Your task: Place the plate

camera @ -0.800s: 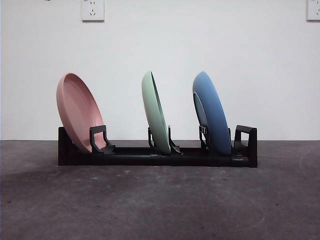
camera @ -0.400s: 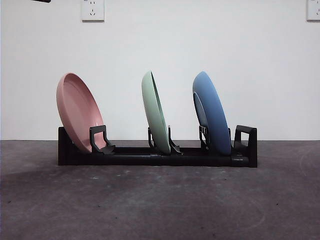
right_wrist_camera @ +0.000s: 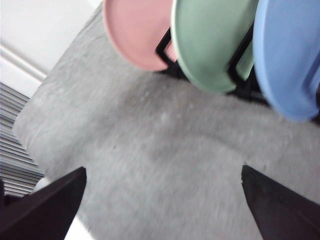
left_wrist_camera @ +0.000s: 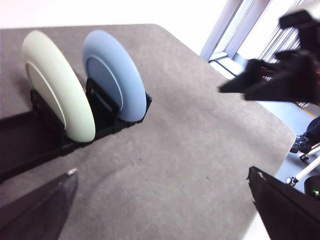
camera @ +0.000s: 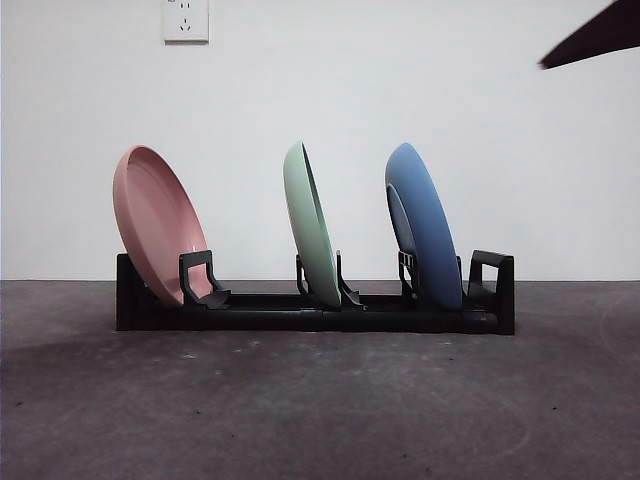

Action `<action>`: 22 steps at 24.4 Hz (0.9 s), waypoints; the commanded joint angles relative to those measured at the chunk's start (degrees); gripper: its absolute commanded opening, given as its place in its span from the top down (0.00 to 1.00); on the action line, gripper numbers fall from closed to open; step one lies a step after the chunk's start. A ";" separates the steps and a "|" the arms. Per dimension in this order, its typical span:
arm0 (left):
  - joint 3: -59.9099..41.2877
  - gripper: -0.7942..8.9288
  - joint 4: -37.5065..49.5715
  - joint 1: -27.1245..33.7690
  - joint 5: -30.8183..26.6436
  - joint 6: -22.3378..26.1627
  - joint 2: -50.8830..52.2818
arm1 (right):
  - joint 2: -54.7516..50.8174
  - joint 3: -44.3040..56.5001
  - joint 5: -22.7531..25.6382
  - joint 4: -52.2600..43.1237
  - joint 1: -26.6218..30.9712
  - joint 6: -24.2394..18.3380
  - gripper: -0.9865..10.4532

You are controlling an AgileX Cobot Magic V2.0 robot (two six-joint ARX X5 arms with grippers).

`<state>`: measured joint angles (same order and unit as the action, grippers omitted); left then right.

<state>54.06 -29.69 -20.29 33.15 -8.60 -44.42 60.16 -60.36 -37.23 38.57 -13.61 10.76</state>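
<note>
**Three plates on edge in the rack**

The black rack [camera: 315,305] lies lengthwise across the table [camera: 320,400], its long axis running side to side in the front view. Three plates stand on edge in its slots, well apart from each other. The pink plate [camera: 155,225] sits at one end and tilts away from the rack's middle, its hollow face turned toward the green plate [camera: 310,225]. The green plate stands at the rack's middle, nearly upright with a slight lean. The blue plate [camera: 425,225] stands near the other end, leaning the same way, its underside ring visible. All are plain, smooth and round.

The left gripper [left_wrist_camera: 165,200] hangs in front of the rack, jaws spread and empty. The right gripper [right_wrist_camera: 165,200] hangs in front of the rack, jaws likewise parted with nothing between them.
</note>
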 commanded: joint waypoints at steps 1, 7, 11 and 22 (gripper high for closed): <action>1.07 0.34 0.52 -0.26 0.31 -0.24 0.46 | 7.72 -4.96 0.50 -1.11 -0.42 0.39 0.48; 1.07 0.34 -2.01 -0.26 0.31 -0.26 4.79 | 27.08 -19.19 1.73 -4.07 -0.50 0.44 0.48; 1.07 0.34 -2.47 -0.24 0.28 -0.31 9.11 | 37.81 -27.96 1.75 -5.92 -0.50 0.83 0.48; 1.07 0.34 -10.29 -0.26 0.31 -3.04 13.09 | 45.86 -32.61 2.19 -9.44 -0.46 2.75 0.78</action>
<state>54.11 -40.58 -20.29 33.19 -11.44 -31.14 104.55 -91.42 -35.09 29.36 -13.82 12.69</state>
